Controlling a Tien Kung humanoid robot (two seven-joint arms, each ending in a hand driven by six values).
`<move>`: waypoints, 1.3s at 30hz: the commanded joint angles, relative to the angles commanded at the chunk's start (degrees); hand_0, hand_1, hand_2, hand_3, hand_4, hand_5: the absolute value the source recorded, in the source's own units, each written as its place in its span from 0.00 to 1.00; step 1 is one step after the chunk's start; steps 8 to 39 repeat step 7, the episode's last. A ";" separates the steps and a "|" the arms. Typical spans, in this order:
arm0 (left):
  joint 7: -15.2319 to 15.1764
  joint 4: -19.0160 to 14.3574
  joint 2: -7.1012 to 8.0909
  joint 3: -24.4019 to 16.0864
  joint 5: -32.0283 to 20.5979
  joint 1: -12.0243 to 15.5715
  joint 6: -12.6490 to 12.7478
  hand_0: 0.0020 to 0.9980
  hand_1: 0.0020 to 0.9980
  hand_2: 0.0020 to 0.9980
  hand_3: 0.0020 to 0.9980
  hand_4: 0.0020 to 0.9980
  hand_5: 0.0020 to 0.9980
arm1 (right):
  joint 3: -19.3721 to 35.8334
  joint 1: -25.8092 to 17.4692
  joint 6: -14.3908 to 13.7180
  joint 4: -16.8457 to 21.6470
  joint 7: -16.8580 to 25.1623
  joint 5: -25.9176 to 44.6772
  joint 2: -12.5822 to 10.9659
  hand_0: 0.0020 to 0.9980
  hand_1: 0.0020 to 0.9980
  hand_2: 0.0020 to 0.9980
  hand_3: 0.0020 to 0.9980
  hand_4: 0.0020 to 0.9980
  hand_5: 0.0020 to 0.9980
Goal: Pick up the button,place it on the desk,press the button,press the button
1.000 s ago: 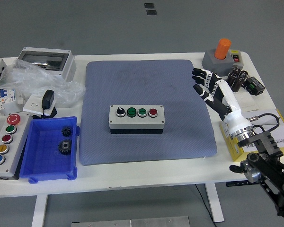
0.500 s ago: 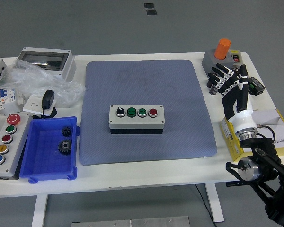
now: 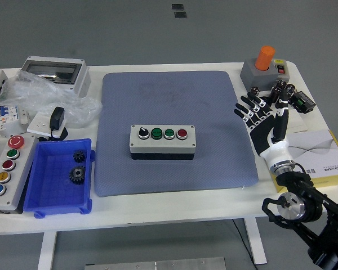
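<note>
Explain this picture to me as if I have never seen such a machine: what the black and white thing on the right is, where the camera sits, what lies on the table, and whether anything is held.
The camera sits high on the robot, looking down over a white table. The thing at the right is the robot's right hand, five fingers spread, holding nothing, just off the right edge of a blue-grey mat. No left arm shows. On the mat lies a grey button box with four controls in a row. At the left stand a blue bin with two gears and a second button box. At the far right stands a grey box with an orange knob.
</note>
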 joint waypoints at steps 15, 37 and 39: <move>-0.06 -0.16 0.58 -2.33 2.73 -0.25 -0.07 0.60 0.63 0.59 0.61 0.60 0.33 | 1.24 0.28 -0.07 0.61 -1.29 -2.78 -0.34 0.60 0.55 0.58 0.62 0.86 0.89; -0.06 -0.16 0.58 -2.33 2.73 -0.25 -0.07 0.60 0.63 0.59 0.61 0.60 0.33 | 1.24 0.28 -0.07 0.61 -1.29 -2.78 -0.34 0.60 0.55 0.58 0.62 0.86 0.89; -0.06 -0.16 0.58 -2.33 2.73 -0.25 -0.07 0.60 0.63 0.59 0.61 0.60 0.33 | 1.24 0.28 -0.07 0.61 -1.29 -2.78 -0.34 0.60 0.55 0.58 0.62 0.86 0.89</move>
